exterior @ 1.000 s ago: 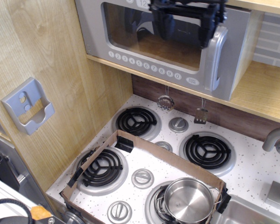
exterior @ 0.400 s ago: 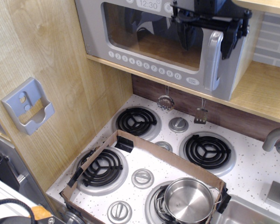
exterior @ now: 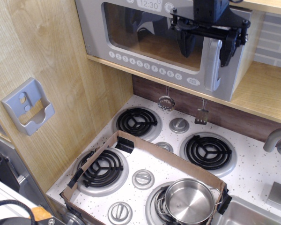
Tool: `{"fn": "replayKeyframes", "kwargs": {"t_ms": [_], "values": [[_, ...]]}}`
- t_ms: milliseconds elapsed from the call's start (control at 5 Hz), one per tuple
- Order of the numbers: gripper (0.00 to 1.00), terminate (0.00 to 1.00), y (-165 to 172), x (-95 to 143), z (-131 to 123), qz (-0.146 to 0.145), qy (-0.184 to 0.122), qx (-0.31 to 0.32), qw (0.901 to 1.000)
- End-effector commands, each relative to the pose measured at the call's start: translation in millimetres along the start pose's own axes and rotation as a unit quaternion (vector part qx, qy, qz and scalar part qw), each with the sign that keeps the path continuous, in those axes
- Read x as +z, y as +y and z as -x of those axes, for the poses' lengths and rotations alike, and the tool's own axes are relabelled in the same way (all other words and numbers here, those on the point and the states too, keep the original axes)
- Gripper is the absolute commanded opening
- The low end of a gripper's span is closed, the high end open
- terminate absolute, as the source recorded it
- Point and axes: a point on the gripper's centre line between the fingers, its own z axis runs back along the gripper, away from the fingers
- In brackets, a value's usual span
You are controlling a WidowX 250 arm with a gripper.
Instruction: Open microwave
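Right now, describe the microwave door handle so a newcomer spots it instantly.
Find the grey microwave on the wooden shelf above the stove. The handle is the chunky silver vertical bar at the right edge of its window, with the black gripper straddling its top.

Even, fairly bright indoor light falls from above. The microwave [exterior: 168,42] window shows soft reflections, and its shelf casts a shadow on the dark backsplash [exterior: 234,117] beneath it. Below the microwave, the steel pot [exterior: 189,200] gleams mildly. Focus is reasonably sharp throughout; edges show no evident warping.
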Motion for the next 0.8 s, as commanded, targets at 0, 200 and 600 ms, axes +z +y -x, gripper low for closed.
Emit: {"fn": "replayKeyframes", "kwargs": {"t_ms": [0, 200, 600], "values": [[1.00, 0.00, -1.5, 10.4, -26.7, 0.006, -0.022, -0.029, 0.9993], [1.00, 0.00, -5.8, 11.3, -32.5, 0.001, -0.025, -0.034, 0.9991], [0.00, 0.00, -3.1, 10.9, -27.5, -0.003, -0.036, -0.010, 0.9993]]}}
